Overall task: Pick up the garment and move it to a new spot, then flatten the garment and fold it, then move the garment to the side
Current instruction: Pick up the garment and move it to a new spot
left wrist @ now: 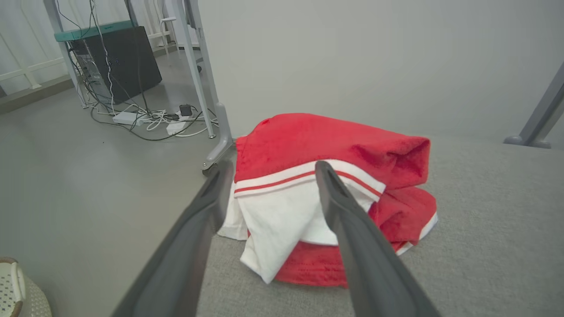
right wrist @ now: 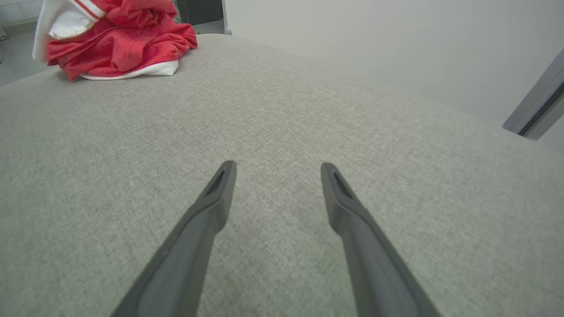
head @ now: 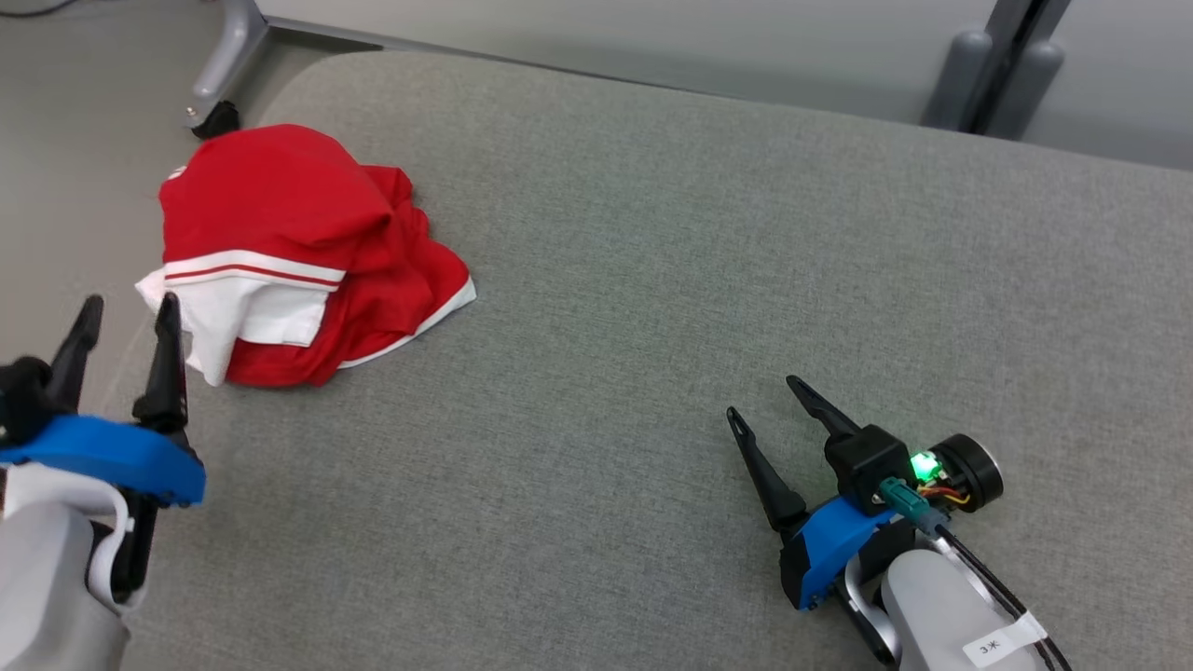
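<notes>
**Garment bunched at the edge, both grippers empty**

The red-and-white garment lies heaped at the left corner of the grey padded surface, its white flap drooping over the rim. My left gripper hovers just short of it, fingers spread. My right gripper sits well apart over bare padding, fingers also spread. My worry is that a shallow pinch on that flap alone could drag the heap off onto the floor. A pale basket stands down there; its contents I cannot tell
</notes>
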